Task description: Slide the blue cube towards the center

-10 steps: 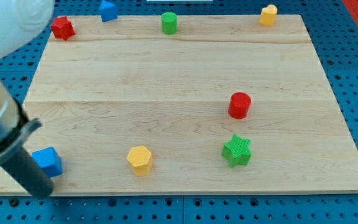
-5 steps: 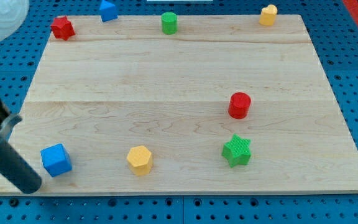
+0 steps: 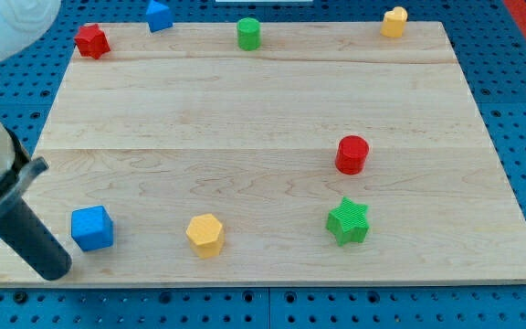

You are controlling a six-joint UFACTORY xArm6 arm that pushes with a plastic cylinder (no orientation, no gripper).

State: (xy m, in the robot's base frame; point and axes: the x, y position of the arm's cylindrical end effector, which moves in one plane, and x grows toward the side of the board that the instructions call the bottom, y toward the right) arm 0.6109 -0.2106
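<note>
Eight blocks sit on our desk [image 3: 245, 110]. Nearest, by the bottom-left corner, our end effector is a bare rod with nothing to open or close; my tip [image 3: 55, 271] rests just left of the blue cube [image 3: 92, 228], apparently apart. An off-centre push, we judge, could spin the cube or drive it into the yellow hexagonal block [image 3: 205, 234] beside it. Count: two blue, two yellow, two red, two green. Beyond lie the green star [image 3: 348, 221] and red cylinder [image 3: 352, 154]; the top edge holds the rest.
</note>
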